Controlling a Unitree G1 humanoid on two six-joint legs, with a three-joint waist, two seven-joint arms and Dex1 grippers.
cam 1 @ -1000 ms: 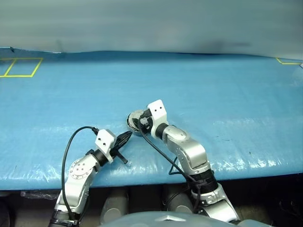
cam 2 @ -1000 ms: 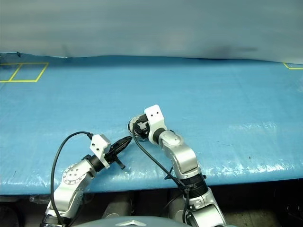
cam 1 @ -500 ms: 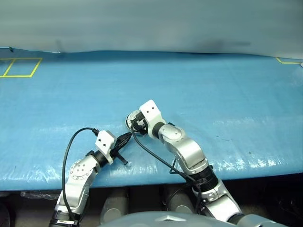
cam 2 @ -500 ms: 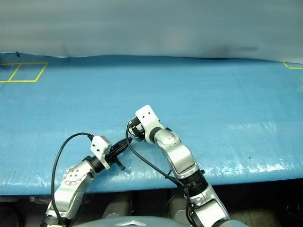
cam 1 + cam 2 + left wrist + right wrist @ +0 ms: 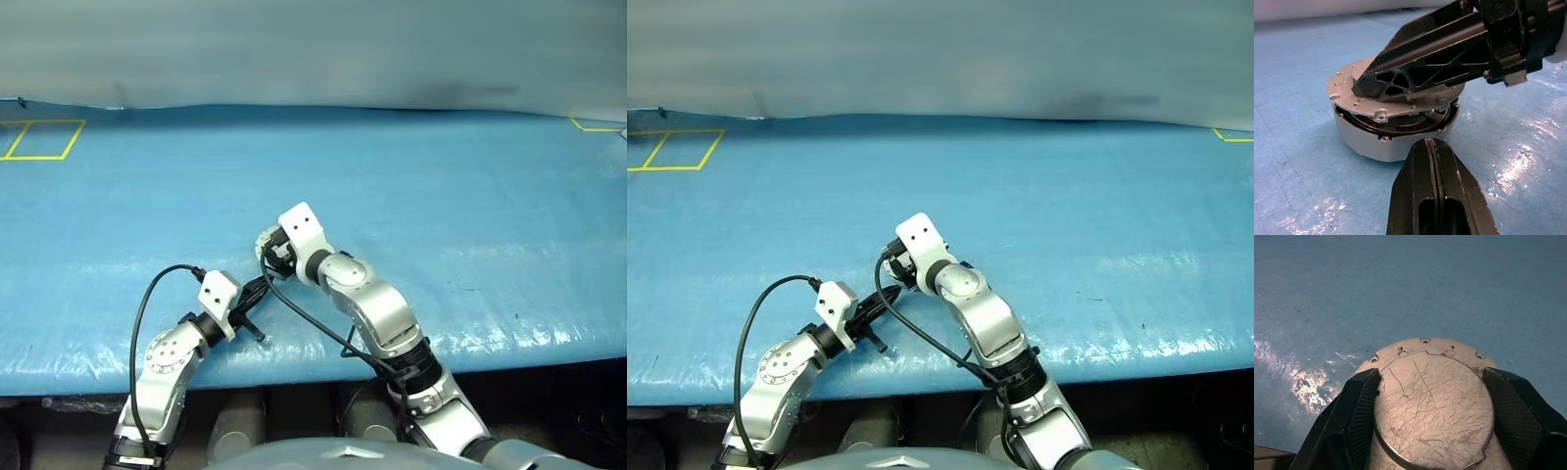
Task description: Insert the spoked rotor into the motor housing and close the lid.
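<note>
While the arms are held low over the near edge of the table, the scene is read thus:

Table: a blue sheet (image 5: 460, 196) is spread over it, with yellow tape outlines (image 5: 44, 139) at the far left.

Case: the round grey motor housing (image 5: 1359, 139) is set on the sheet near the front edge, copper-brown windings (image 5: 1400, 128) seen through a gap under its cover.

Lid: the grey disc (image 5: 1432, 406) is laid over the case, tilted and not fully seated, plain scratched side up.

Right gripper (image 5: 1432, 418): its fingers are spread wide, one on each side of the lid's raised round centre.

Left gripper (image 5: 1435, 161): clenched on nothing, its tip held just beside the case wall.
</note>
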